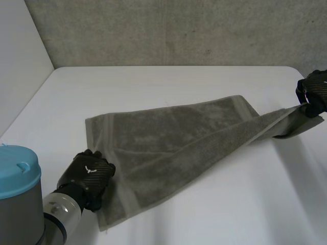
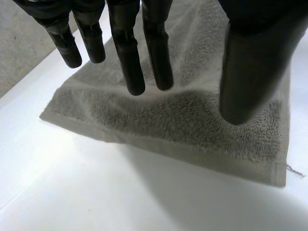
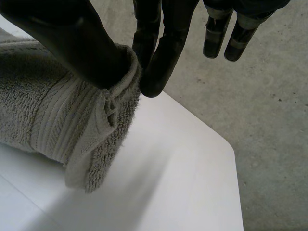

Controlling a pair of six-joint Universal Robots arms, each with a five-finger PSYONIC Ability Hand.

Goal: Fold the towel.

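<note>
A grey-green terry-cloth towel (image 1: 173, 138) is spread on the white counter (image 1: 230, 204), near the middle in the head view. It is stretched on a slant from 7 o'clock to 3 o'clock. Its 9 o'clock half lies flat, while the cloth narrows into a drawn strip towards 3 o'clock, where the corner is lifted off the counter.

That raised corner is held by the black right hand (image 1: 312, 92), at the counter's 3 o'clock edge. In the right wrist view the towel (image 3: 57, 115) is pinched at its banded hem between the thumb of the right hand (image 3: 72, 43) and two fingers (image 3: 159, 53), with the other fingers held straight and clear of the cloth. The hem hangs in a fold just above the counter (image 3: 183, 183).

The black left hand (image 1: 89, 173) is placed at the towel's 8 o'clock edge, near the front corner. In the left wrist view the left hand (image 2: 255, 62) is seen with straight, spread fingers (image 2: 127, 48) over the towel (image 2: 192, 120). Nothing is gripped, and it cannot be told whether the fingertips touch the pile. The towel's hem lies flat on the counter (image 2: 96, 192) beyond the fingertips.

The left arm's grey joint with a light-blue cap (image 1: 18, 189) is seen at 8 o'clock, and a grey concrete wall (image 1: 179, 30) at 12 o'clock.
</note>
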